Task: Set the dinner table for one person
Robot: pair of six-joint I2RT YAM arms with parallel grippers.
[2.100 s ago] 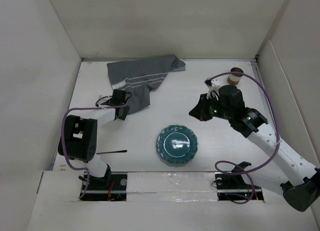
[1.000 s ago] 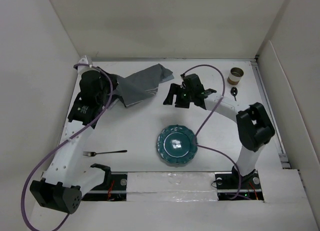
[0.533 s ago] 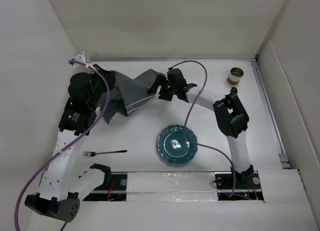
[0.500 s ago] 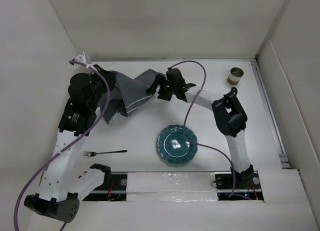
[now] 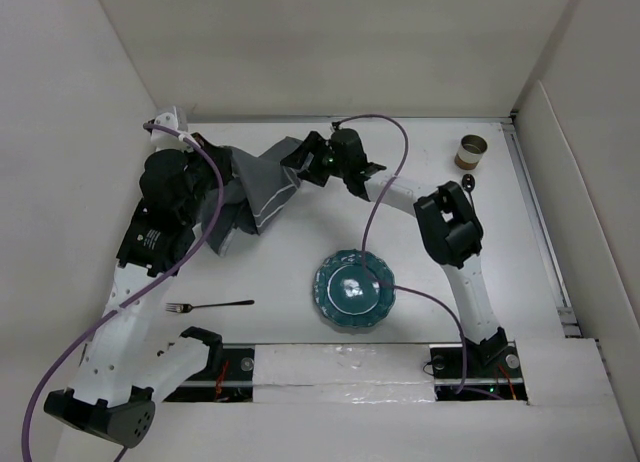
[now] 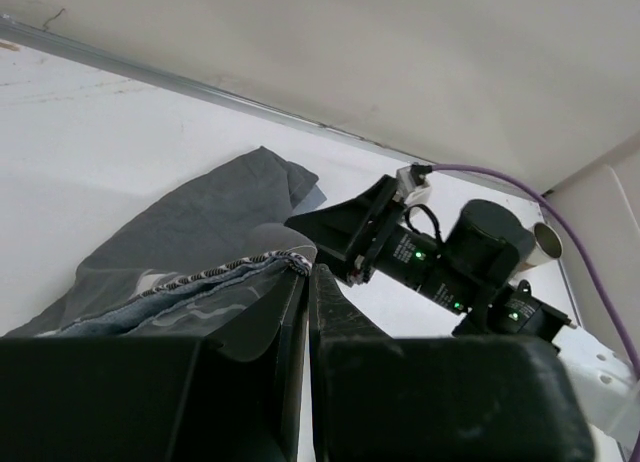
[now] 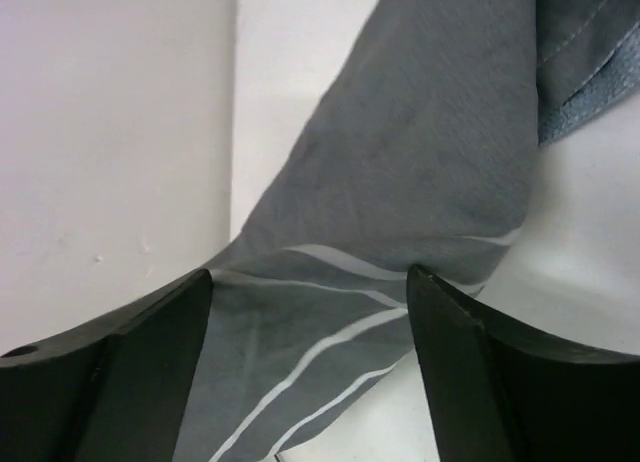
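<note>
A grey cloth with white stripes lies bunched at the back left of the dinner table. My left gripper is shut on the cloth's hemmed edge, lifting it. My right gripper reaches in from the right at the cloth's other end. It is open, and the striped cloth spans the gap between its fingers. A teal plate sits at the front centre. A fork lies to its left.
A brown cup stands at the back right, with a dark spoon just in front of it. White walls close in the table at the back and on both sides. The right arm's purple cable arcs over the back middle.
My right gripper has swung left and back, from mid-table to the cloth's right end. My left arm has lifted and pulled the cloth leftward, its gripper now closed on it.
</note>
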